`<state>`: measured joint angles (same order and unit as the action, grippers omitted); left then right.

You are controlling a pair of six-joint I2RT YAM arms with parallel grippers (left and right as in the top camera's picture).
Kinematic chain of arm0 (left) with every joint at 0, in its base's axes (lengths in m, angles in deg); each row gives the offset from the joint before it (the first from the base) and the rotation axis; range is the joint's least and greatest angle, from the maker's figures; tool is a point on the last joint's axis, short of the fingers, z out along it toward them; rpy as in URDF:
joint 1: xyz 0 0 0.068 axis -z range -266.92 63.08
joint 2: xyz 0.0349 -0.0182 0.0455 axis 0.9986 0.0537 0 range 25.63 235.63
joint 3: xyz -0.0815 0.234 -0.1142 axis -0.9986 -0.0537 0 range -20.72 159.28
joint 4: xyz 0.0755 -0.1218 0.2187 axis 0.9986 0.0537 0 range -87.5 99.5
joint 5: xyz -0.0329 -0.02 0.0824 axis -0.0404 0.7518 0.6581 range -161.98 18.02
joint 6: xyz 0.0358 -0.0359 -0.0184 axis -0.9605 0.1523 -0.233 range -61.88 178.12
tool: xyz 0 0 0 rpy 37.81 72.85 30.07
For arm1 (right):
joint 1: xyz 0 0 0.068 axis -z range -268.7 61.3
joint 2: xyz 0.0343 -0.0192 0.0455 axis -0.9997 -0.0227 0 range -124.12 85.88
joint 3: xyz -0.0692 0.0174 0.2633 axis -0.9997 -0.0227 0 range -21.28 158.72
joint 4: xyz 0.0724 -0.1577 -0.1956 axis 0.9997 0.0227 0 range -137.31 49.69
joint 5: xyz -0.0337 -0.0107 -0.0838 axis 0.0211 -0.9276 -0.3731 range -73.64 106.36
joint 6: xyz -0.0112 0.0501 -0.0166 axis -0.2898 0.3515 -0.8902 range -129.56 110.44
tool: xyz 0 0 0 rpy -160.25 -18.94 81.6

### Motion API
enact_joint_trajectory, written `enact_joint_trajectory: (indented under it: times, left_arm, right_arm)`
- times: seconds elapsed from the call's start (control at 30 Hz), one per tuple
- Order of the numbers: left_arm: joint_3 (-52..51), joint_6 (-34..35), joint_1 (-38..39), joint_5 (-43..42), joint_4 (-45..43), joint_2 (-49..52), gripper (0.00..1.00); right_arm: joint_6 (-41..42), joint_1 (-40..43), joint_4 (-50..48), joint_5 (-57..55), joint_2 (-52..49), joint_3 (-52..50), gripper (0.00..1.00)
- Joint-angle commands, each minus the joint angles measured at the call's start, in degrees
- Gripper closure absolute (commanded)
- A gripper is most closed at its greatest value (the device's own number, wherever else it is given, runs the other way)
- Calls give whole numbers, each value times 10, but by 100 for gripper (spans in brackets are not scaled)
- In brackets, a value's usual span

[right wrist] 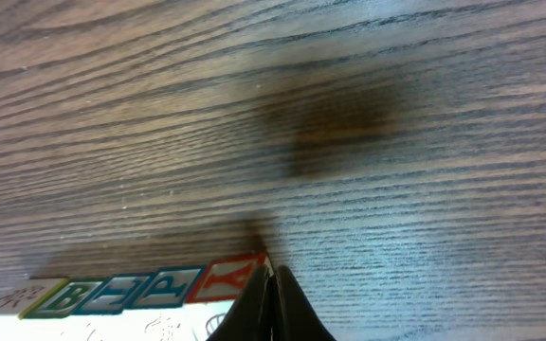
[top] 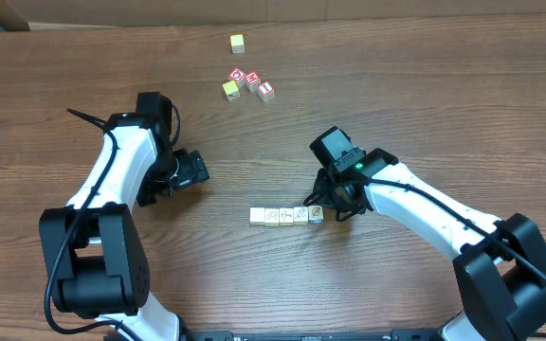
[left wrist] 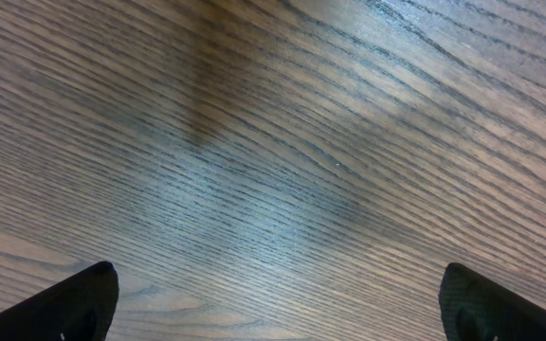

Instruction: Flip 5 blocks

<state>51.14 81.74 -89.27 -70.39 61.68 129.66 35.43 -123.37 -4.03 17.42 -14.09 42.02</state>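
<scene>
Lying in a straight row on the wooden table (top: 425,85), the five blocks (top: 286,216) touch side to side in the overhead view, pale tops with dark drawings facing up. The right gripper (top: 320,204) sits at the row's right end, just beside the last block. The left gripper (top: 197,170) hangs well apart from the row, over bare wood. Far off near the table's back edge lie a lone yellow cube (top: 238,43) and a small cluster of red-faced cubes (top: 252,81) with another yellow one.

In the left wrist view, the left gripper (left wrist: 273,298) is spread wide. Its two dark fingertips (left wrist: 69,305) show only at the bottom corners, with nothing but wood grain between them.

In the right wrist view, the right gripper (right wrist: 271,279) has its fingers pressed flat together, holding nothing. Its tip stands at the corner of the end block of the row (right wrist: 131,294), whose near faces carry coloured letters, the closest framed in red. Whether the tip touches that block cannot be told.
</scene>
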Motion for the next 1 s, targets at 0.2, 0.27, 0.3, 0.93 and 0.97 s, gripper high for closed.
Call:
enact_joint_trajectory:
  times: [0.2, 0.27, 0.3, 0.93, 0.97]
  left_arm:
    - [10, -5, 1, 3, 1, -15, 0]
    - [10, -5, 1, 3, 1, -15, 0]
    - [10, -5, 1, 3, 1, -15, 0]
    - [10, -5, 1, 3, -16, -15, 0]
    - [10, -4, 1, 2, -26, -15, 0]
  right_arm:
    - [4, -8, -3, 2, -24, -4, 96]
    - [4, -11, -8, 17, -24, -4, 96]
    - [4, -13, -8, 23, -24, -4, 96]
    - [3, 18, 11, 21, -24, -3, 95]
    - [0, 23, 16, 21, -24, -3, 95]
